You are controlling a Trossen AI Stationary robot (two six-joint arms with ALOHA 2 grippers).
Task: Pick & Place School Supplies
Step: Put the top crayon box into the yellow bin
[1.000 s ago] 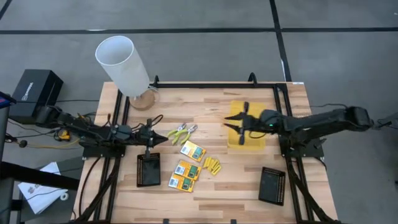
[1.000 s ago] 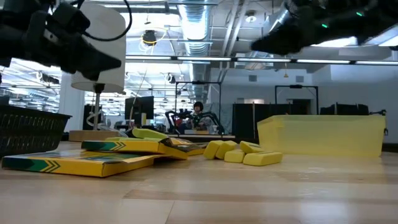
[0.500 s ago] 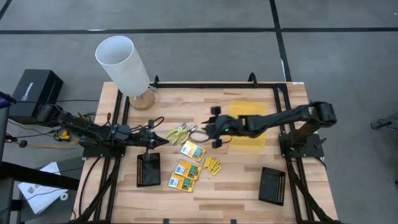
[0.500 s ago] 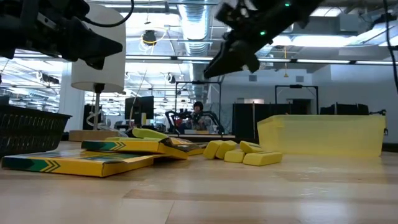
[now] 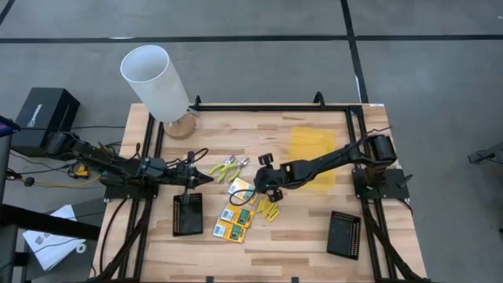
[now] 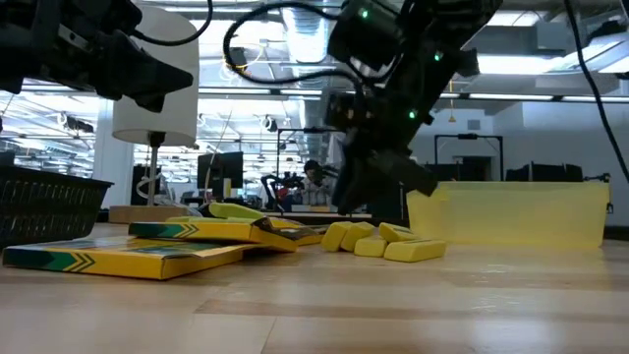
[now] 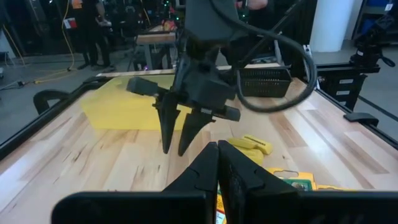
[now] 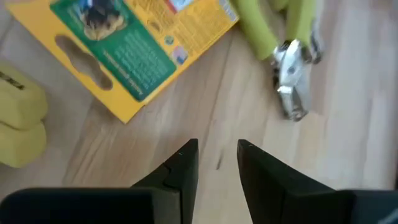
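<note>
Two claws over the desk. Right claw stretched in from the right to the middle, fingers pointing down and parted a little with bare wood between them, gripping nothing, tips just above the surface. Just left of the tips and slightly farther, two plier-like tools with yellow-green handles, lying flat. Just nearer than the tips, one yellow-and-green printed box, partly under the claw in the overhead view. Nearer again, two more printed boxes: one and another, overlapping in a loose row. Right of these boxes, a cluster of short yellow sticks, touching each other. Farther right, under the right arm, a deep translucent yellow bin.

Left claw at the left-middle of the desk, fingers pressed together, empty, hanging above the surface just left of the plier-like tools. Near it, a black mesh tray; a second black mesh tray at the near right. At the far left corner, a white lamp on a round wooden base.
</note>
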